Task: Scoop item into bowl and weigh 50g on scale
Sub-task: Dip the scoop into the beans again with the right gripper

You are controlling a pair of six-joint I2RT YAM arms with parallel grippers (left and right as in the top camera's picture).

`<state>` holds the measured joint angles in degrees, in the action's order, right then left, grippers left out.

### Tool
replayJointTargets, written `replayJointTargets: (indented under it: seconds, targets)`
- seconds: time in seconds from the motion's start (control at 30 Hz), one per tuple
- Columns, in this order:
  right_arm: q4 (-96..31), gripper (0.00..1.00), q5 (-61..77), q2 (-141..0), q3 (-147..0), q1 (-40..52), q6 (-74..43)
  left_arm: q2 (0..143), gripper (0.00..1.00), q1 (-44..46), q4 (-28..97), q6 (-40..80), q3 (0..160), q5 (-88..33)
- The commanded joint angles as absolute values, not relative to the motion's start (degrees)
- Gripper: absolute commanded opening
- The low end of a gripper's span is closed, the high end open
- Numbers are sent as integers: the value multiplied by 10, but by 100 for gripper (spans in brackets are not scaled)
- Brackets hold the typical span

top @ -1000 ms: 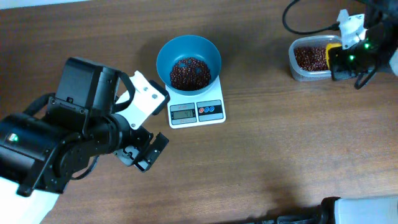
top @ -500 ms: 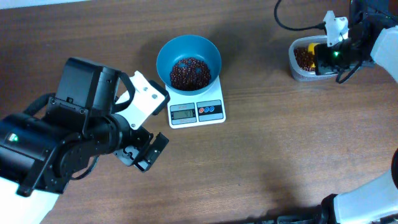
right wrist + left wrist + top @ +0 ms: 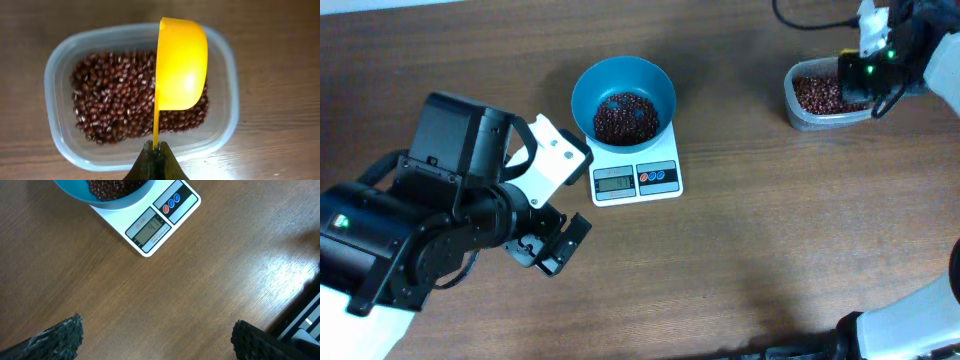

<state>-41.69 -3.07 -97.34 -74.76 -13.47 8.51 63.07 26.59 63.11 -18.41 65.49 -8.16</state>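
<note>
At the far right of the bench (image 3: 770, 250), the right pincer (image 3: 156, 161) is shut tight on the thin handle of a yellow scoop (image 3: 181, 65). It holds the cup over the clear tub (image 3: 54, 85), where the stock of beans (image 3: 115, 107) lies. The cup is turned so its smooth face shows with no beans on it, and I cannot tell whether its edge touches the pile below. That pose looks like the start of a dig: gripping the handle at its very end keeps the fingers out of the beans and lets the cup reach deep.

Well apart, near the middle, the teal bowl (image 3: 623, 72) sits squarely on the white scale (image 3: 636, 180) so that whatever is tipped in registers at once. A dark heap of beans already lies in the bowl. The display is lit, but I cannot read its digits with certainty.

The left pincer (image 3: 552, 248) hangs high over bare wood just beside the scale, jaws spread wide and holding nothing. It is probably parked there to keep the path to the bowl free
</note>
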Motion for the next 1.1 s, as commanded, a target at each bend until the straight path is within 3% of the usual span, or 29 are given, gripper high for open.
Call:
replayJointTargets:
  seconds: [0.0, 0.2, 0.4, 1.07]
  targets:
    - [-437, 4, -13, -974, -768, -136, 79, 629, 99, 265, 630, -180, 663, -88]
    - [-485, 4, 133, -974, -768, -190, 81, 629, 99, 265, 630, -180, 663, -88]
    - [-491, 4, 153, -975, -767, -245, 82, 629, 99, 265, 630, -180, 663, -88]
    - [-485, 4, 144, -1013, -752, -158, 91, 629, 99, 265, 630, -180, 663, -88]
